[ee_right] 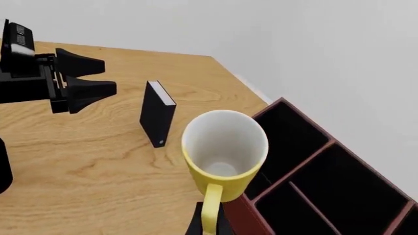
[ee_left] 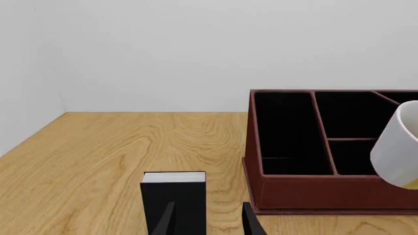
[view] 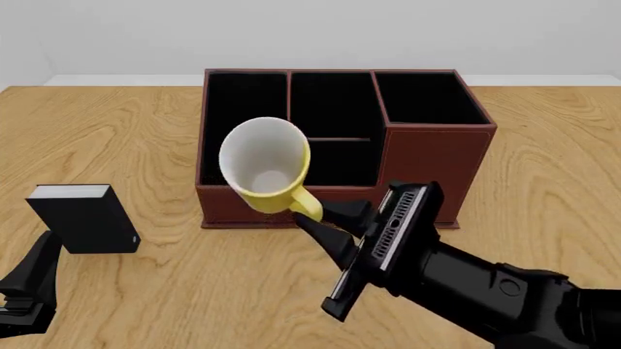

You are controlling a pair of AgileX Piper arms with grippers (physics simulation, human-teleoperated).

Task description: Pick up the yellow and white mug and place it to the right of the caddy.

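Yellow and white mug point(view: 264, 166) hanging in centre of front view, lifted off table, tilted, mouth facing camera, in front of caddy's point(view: 427, 156) front wall.

I am holding it with my right gripper point(view: 313, 215), fingers pinching only loop handle point(ee_right: 211, 211); grip is thin.

Risk, in my judgement: mug turning around handle or slipping while I am carrying it toward right of frame; body hitting caddy's taller right section.

Left gripper point(view: 29, 291) idling at lower left, fingers apart, near small black box point(view: 83, 218).

Bare table point(view: 543, 189) lies open right of the caddy point(view: 427, 156); a black box point(view: 83, 218) stands far left.
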